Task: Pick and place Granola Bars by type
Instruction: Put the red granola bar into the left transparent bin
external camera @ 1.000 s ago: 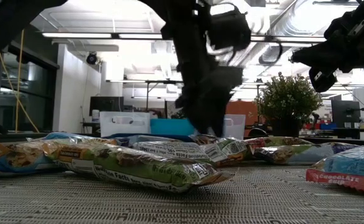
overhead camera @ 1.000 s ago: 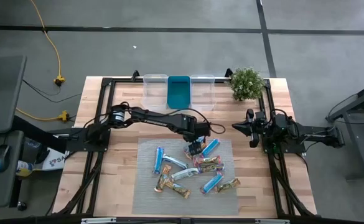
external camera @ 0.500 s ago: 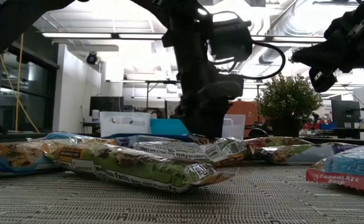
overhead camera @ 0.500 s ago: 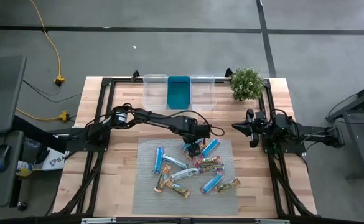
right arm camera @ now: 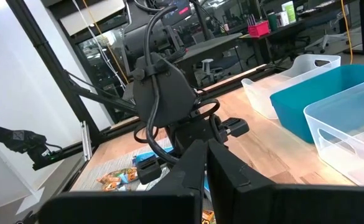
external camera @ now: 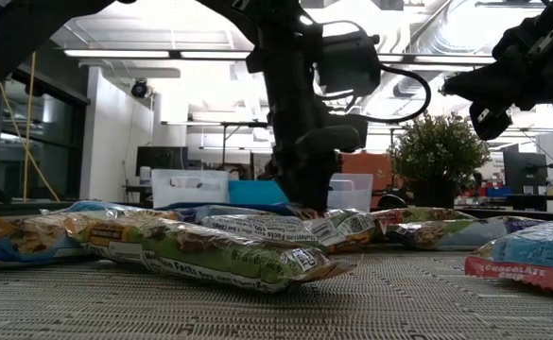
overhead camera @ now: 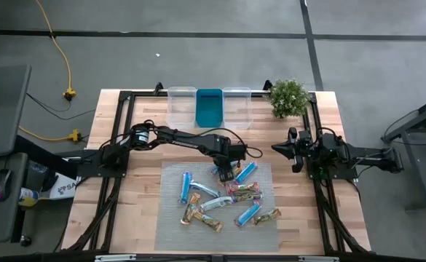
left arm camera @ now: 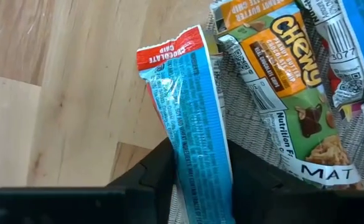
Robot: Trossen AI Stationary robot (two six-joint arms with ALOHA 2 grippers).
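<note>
Fingers of the left gripper (left arm camera: 200, 180) are clamping a blue bar (left arm camera: 194, 130). Right gripper (right arm camera: 205, 168) is idling at the table's three o'clock, fingers together.

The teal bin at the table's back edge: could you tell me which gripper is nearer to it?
Left. The left gripper is down at the mat, just in front of the teal bin; the right gripper waits farther off, by the plant.

A grey concrete floor (overhead camera: 198, 65) crossed by dark seams surrounds the wooden surface (overhead camera: 140, 189). On that floor, a yellow cable (overhead camera: 58, 51) trails left of the surface. Ceiling strip lights (external camera: 134, 55) glow above a white wall (external camera: 111, 132).
</note>
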